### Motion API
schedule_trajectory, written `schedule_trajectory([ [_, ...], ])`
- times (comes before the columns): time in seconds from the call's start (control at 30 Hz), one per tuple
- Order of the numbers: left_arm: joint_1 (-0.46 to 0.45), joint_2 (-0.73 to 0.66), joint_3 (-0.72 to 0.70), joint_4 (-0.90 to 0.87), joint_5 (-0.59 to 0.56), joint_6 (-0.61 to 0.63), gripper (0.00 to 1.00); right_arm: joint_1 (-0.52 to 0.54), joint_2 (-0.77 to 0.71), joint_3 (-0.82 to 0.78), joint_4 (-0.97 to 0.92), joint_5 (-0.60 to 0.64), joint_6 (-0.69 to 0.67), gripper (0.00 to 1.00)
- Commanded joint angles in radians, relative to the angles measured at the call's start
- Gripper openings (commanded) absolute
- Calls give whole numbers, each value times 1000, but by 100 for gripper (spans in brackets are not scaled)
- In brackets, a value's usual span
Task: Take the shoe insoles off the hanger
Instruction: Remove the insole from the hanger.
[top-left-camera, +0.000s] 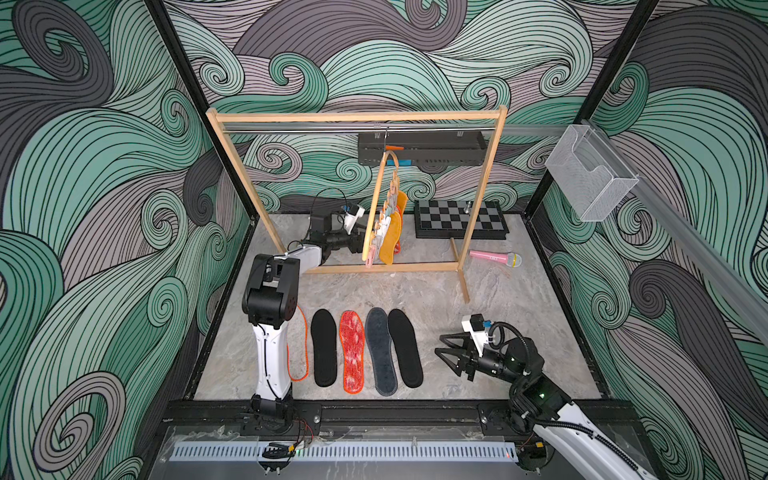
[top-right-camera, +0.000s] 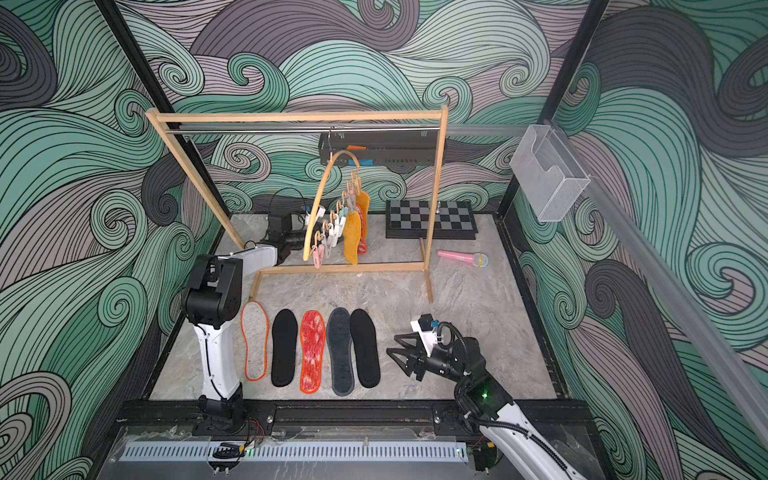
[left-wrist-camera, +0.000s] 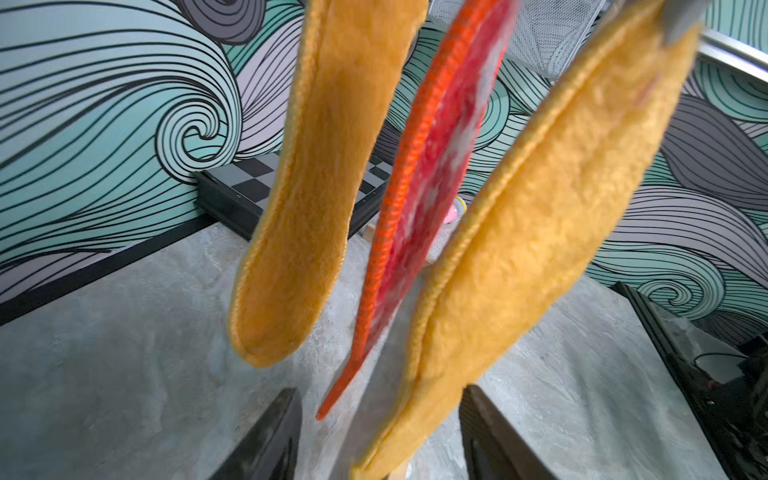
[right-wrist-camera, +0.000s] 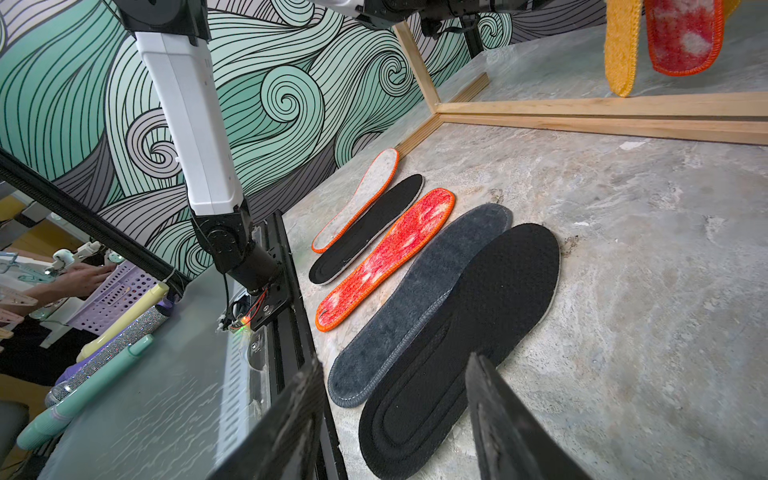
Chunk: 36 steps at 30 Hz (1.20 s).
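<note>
Lengthwise down from the hanger (top-left-camera: 375, 203) hang two yellow insoles (left-wrist-camera: 303, 208) and a red insole (left-wrist-camera: 428, 166), left gripper (left-wrist-camera: 379, 388) spread, still short of the nearer yellow tip — five more insoles (top-left-camera: 380, 353) on the table (top-left-camera: 498, 299), long axes toward the rack (top-left-camera: 357, 117), right gripper (top-left-camera: 446, 353) spread, just beside the outer black insole (top-left-camera: 405, 349).

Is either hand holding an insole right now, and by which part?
Nothing is held. The left hand stands open, still short of the lower end of a hanging mustard yellow insole, not clamping it; the right hand is open and empty.

mustard insoles (left-wrist-camera: 299, 208) fleecy, black insole (right-wrist-camera: 478, 332) matt foam, hanger (top-left-camera: 374, 203) pale bare wood, tabletop (top-left-camera: 498, 332) smooth marbled stone
</note>
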Motion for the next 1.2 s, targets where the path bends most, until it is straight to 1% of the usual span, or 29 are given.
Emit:
schedule_trajectory([
  [0.0, -12, 28, 46, 44, 98, -29, 61, 9, -6, -22, 18, 15, 0, 57],
  [0.13, -39, 43, 65, 25, 111, -19, 61, 10, -5, -22, 19, 15, 1, 57],
  [0.4, -78, 84, 113, 1, 102, -12, 61, 13, -5, -22, 17, 17, 0, 57],
  [0.5, -93, 89, 111, 0, 105, -9, 58, 14, -7, -22, 17, 18, -1, 57],
  [0.57, -99, 91, 111, -4, 116, -7, 53, 13, -8, -22, 17, 19, -1, 57],
  [0.63, -103, 92, 116, -21, 116, -11, 44, 14, -8, -22, 16, 19, -1, 57],
  [0.67, -104, 96, 122, -29, 115, -19, 37, 14, -8, -22, 16, 19, -1, 57],
  [0.7, -106, 99, 131, -40, 111, -29, 28, 14, -8, -22, 17, 20, -2, 57],
  [0.77, -106, 103, 149, -77, 106, -31, 15, 14, -7, -22, 15, 23, -3, 57],
  [0.8, -107, 102, 150, -86, 107, -31, 12, 15, -6, -22, 16, 25, -3, 57],
  [0.93, -108, 75, 118, -85, 101, -30, 1, 15, -6, -23, 17, 28, -6, 57],
  [0.97, -107, 65, 110, -91, 99, -26, 0, 15, -6, -22, 17, 29, -7, 57],
  [1.03, -107, 44, 93, -104, 97, -21, 0, 16, -6, -22, 21, 37, -14, 56],
  [1.17, -108, 4, 58, -141, 100, -15, 0, 17, 2, -22, 37, 105, -32, 56],
])
